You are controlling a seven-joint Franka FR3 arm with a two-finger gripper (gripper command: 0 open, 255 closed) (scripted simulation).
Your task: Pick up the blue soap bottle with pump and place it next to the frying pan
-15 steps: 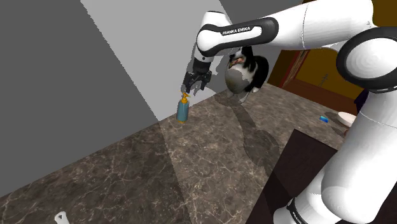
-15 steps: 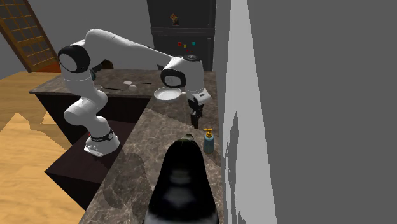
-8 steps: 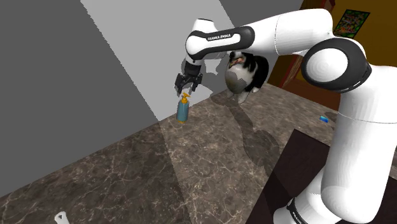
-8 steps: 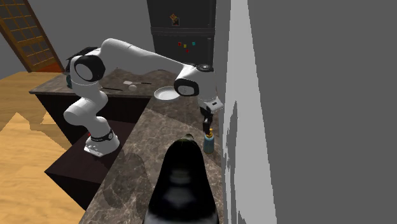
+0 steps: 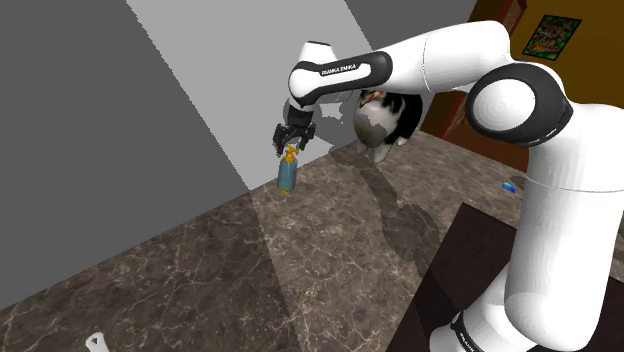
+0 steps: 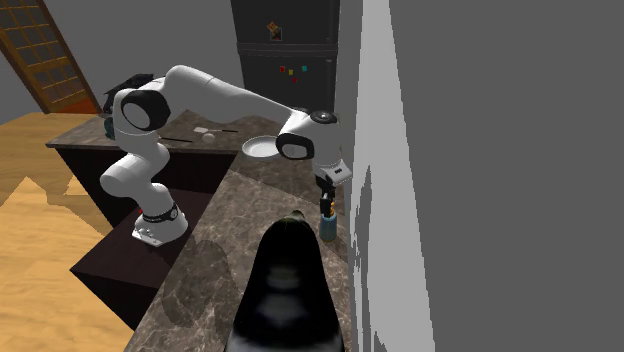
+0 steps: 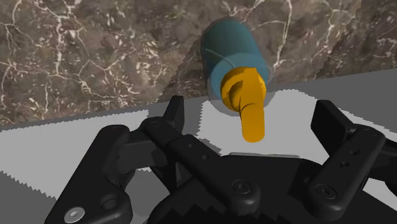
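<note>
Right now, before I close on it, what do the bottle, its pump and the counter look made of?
Bottle: teal-blue, slightly see-through, likely plastic. Pump: opaque orange-yellow, matte, probably plastic. Counter: dark brown with white veins, stone-like, marble perhaps.

- Bottle (image 5: 286, 178): teal-blue body, with an orange-yellow pump (image 7: 248, 102).
- Counter (image 5: 300, 260): dark brown stone with white veins.
- Gripper (image 5: 290, 146): all black.
- Arm (image 5: 450, 55): white, dark joints.
- Wall (image 5: 100, 130): 2 greys.
</note>
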